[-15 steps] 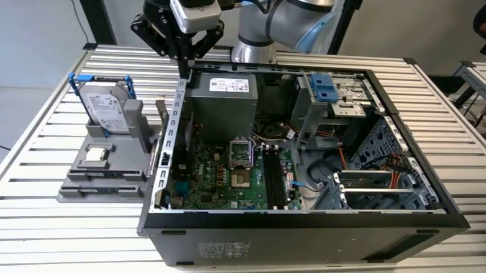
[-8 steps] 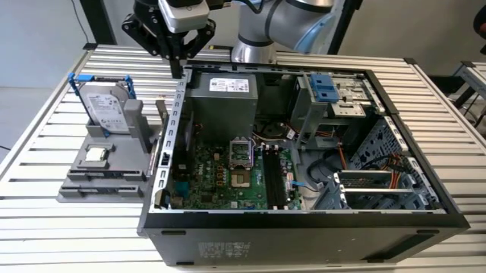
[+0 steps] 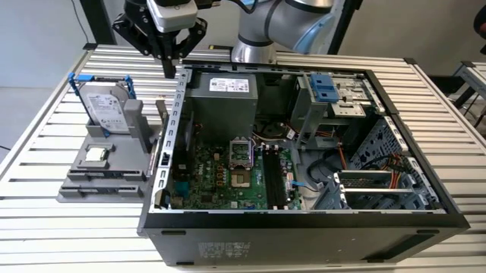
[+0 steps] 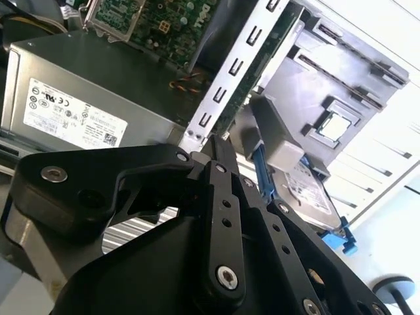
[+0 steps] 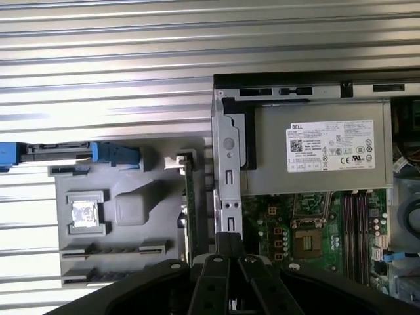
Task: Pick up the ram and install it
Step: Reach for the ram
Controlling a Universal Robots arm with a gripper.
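Note:
The ram is the thin dark sticks in the two long slots at the front of the grey holder, and a green card stands on edge close beside the computer case's metal side wall. The exterior view has the card at the holder's right edge, and in the second wrist view the card runs along that wall. My gripper hangs near the far end of the card and the case's corner, its fingers pressed together with nothing between them. Black memory slots lie on the motherboard inside the open case.
A silver hard drive in a blue frame stands at the back of the grey holder, and a small square silver chip lies in front of it. The power supply and drive cage fill the case's far end. Everything rests on a slatted metal table.

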